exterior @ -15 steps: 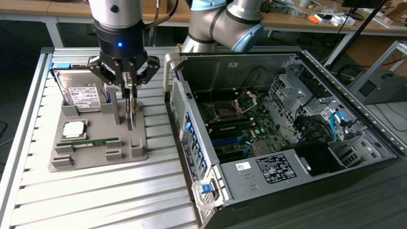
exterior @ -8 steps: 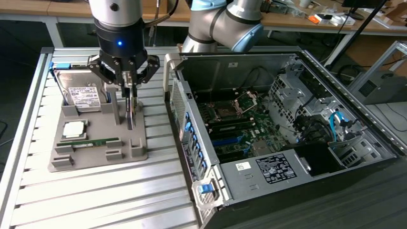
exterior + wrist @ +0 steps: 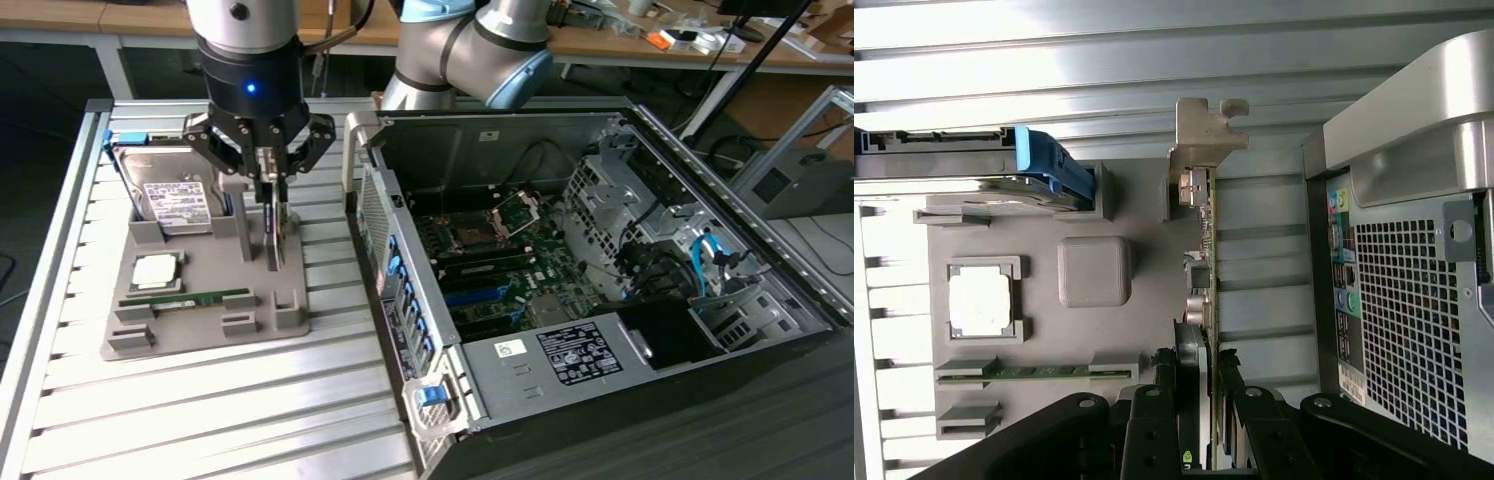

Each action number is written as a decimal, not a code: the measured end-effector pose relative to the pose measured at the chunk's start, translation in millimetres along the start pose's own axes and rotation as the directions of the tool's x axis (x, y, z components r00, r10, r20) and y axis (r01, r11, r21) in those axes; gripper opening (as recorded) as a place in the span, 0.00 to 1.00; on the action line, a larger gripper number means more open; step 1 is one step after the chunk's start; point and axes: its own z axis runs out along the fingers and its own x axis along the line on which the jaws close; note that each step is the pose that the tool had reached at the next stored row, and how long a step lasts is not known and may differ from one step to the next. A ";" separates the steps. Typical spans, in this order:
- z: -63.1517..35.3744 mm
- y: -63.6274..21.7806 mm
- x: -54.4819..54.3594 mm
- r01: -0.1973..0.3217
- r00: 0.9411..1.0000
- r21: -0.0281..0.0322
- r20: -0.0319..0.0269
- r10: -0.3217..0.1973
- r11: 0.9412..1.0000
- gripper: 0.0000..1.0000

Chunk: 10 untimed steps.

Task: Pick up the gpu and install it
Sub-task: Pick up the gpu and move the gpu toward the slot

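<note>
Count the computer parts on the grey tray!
4: the hard drive at the grey tray's back, the square processor chip in the middle, the green memory stick in front, the gpu standing on edge. Others may be hidden.

Grey holder tray [image 3: 200, 332] on slatted alu table [image 3: 200, 420]. In tray: silver hard drive [image 3: 178, 200] w/ white label, CPU chip [image 3: 155, 270] in square pocket, btwn drive & green RAM stick [image 3: 187, 298]. At exterior view's right: open PC case [image 3: 747, 232], motherboard [image 3: 507, 270] inside, blue cables [image 3: 707, 255] nr drive cage.
</note>
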 end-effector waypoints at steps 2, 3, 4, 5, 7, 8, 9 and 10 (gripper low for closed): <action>-0.4 0.0 0.0 0.000 1.000 0.000 0.000 0.000 1.000 0.27; -0.5 0.0 0.0 0.000 1.000 0.000 0.000 0.000 1.000 0.27; -0.7 0.0 0.0 0.000 1.000 0.001 0.000 0.000 1.000 0.27; -0.9 0.1 0.0 0.000 1.000 0.001 0.000 0.000 1.000 0.27; -1.4 0.1 0.0 0.000 1.000 0.001 0.000 0.000 1.000 0.27; -1.6 0.1 0.0 0.000 1.000 0.001 0.000 0.000 1.000 0.27; -1.8 0.1 0.0 0.000 1.000 0.001 0.000 0.000 1.000 0.27; -2.0 0.1 0.0 0.000 1.000 0.001 0.000 0.000 1.000 0.27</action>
